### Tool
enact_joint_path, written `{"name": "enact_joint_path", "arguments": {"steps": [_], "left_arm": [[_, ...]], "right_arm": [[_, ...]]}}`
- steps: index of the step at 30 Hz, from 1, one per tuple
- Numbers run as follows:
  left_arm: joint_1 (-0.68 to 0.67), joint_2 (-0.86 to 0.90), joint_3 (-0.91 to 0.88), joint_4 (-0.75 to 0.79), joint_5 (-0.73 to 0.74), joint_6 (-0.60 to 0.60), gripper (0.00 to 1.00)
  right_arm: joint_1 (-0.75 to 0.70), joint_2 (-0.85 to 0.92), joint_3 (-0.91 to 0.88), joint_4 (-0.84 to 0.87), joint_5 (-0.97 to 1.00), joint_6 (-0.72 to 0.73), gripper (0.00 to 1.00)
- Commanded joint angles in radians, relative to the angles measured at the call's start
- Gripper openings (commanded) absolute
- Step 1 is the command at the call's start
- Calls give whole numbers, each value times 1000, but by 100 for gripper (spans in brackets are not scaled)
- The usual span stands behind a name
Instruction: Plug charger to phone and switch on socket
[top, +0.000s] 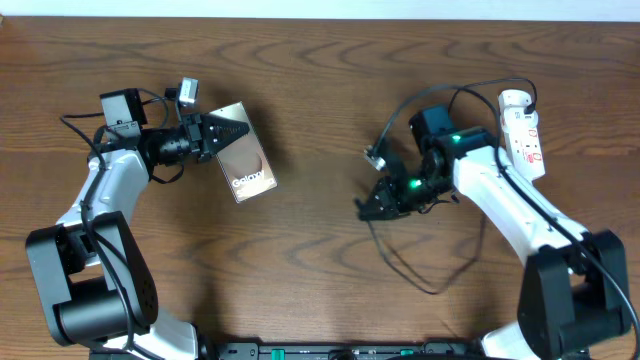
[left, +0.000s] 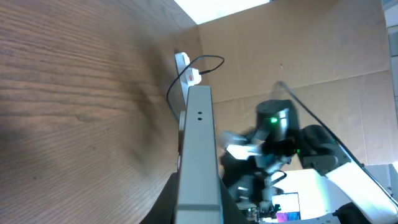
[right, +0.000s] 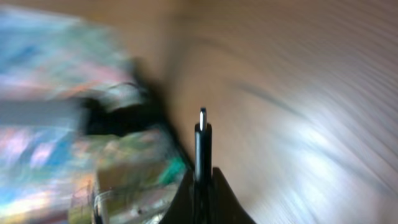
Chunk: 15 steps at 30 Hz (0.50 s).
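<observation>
The phone (top: 243, 155) is a brownish slab with "Galaxy" lettering, held tilted off the table by my left gripper (top: 228, 130), which is shut on its top end. In the left wrist view its grey edge (left: 199, 149) runs up between the fingers. My right gripper (top: 372, 208) is shut on the charger's connector (right: 203, 146), whose metal tip points up in the blurred right wrist view. The thin black charger cable (top: 400, 262) loops on the table below the right arm. The white socket (top: 523, 133) lies at the far right and also shows in the left wrist view (left: 186, 70).
A cardboard wall (left: 298, 50) stands behind the table in the left wrist view. The right arm's body (top: 500, 190) lies between the gripper and the socket. Bare wood (top: 310, 260) separates the two grippers.
</observation>
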Motion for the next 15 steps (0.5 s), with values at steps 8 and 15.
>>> {"name": "enact_joint_path", "arguments": {"steps": [8, 15], "left_arm": [[6, -3, 18, 2, 47, 13, 7], [6, -3, 18, 2, 46, 13, 7]], "right_arm": [[51, 113, -31, 1, 682, 461, 1], [117, 193, -90, 96, 674, 501, 1]]}}
